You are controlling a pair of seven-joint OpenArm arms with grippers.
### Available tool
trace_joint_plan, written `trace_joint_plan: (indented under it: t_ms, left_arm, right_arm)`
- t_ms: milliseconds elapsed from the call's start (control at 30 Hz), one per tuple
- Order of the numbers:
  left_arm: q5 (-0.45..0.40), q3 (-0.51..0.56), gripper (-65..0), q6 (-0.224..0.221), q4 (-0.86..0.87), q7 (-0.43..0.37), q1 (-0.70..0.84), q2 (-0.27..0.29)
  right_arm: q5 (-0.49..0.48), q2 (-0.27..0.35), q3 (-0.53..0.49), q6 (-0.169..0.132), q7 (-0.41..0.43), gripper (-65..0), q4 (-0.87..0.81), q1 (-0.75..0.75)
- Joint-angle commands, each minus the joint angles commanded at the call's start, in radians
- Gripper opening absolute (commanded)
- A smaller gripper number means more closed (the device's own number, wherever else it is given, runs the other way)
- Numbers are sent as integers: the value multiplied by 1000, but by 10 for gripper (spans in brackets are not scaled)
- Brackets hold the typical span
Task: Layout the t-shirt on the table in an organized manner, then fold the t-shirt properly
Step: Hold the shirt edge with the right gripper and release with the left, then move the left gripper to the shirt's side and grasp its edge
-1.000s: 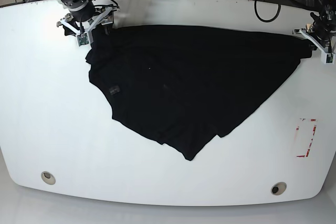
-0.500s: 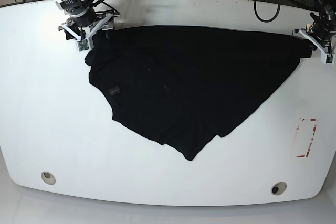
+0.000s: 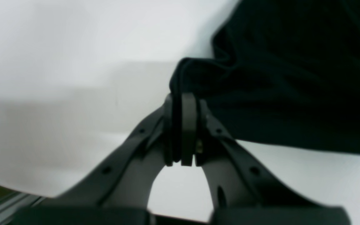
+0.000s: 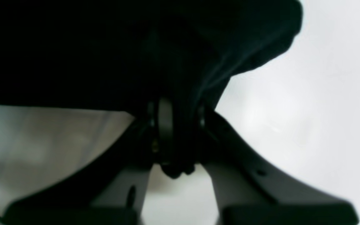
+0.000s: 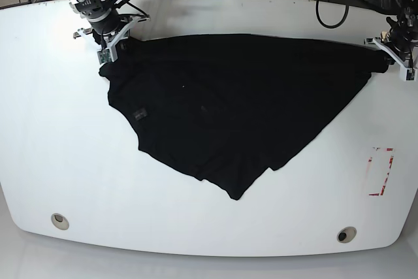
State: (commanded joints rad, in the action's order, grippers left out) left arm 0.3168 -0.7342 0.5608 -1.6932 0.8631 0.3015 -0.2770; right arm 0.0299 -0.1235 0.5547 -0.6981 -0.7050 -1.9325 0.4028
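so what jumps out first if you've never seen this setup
A big black t-shirt sprawls across the far half of the white table, tapering to a point near the middle. Each far corner is pinched: the right tool and the left tool are both shut on cloth.

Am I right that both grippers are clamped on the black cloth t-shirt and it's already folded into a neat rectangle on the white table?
Not quite. Both the left gripper and right gripper are clamped on the black cloth t-shirt, but the base view shows it spread in a rough triangle on the white table, not folded.
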Motion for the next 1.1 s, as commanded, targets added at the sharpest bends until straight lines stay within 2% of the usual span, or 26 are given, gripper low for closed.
trace_joint_plan:
  t_ms: [133, 167, 300, 333, 433, 467, 633, 800, 833, 867, 1000, 1100]
  left_arm:
    - [0, 0, -650, 0, -12, 0, 0, 0]
    - [0, 0, -633, 0, -18, 2, 2, 0]
    - [3, 0, -497, 2, -46, 18, 6, 0]
    - [3, 0, -429, 2, -54, 31, 6, 0]
    - [3, 0, -307, 2, -72, 51, 6, 0]
    - [5, -2, -287, 2, -78, 55, 6, 0]
    - [8, -5, -278, 17, -160, 107, 6, 0]
    - [8, -35, -278, 98, -207, 141, -28, 6]
    - [15, -35, -278, 126, -209, 158, -64, 8]
    - [21, -35, -278, 132, -209, 169, -86, 8]
    - [21, -35, -278, 117, -207, 206, -203, 23]
    - [12, -5, -278, 81, -178, 226, -310, 46]
  right_arm:
    - [0, 0, 2, 0, 0, -644, 0, 2]
    - [0, 0, 3, 0, 0, -644, 0, 2]
    - [0, 2, 3, 0, 0, -644, 0, 3]
    - [0, 2, 3, 0, 0, -644, 0, 3]
    - [0, 2, 3, 0, 0, -644, -2, 3]
    - [0, 2, 3, 0, 0, -644, -2, 3]
    - [0, 2, 2, 0, 0, -644, -3, 3]
    - [0, 2, 2, 0, 2, -644, -5, 3]
    - [0, 2, 2, 0, 2, -644, -5, 3]
    - [0, 2, 2, 0, 2, -644, -3, 3]
    - [0, 2, 2, 0, 2, -644, -2, 3]
    - [0, 2, 0, 0, 2, -644, -2, 2]
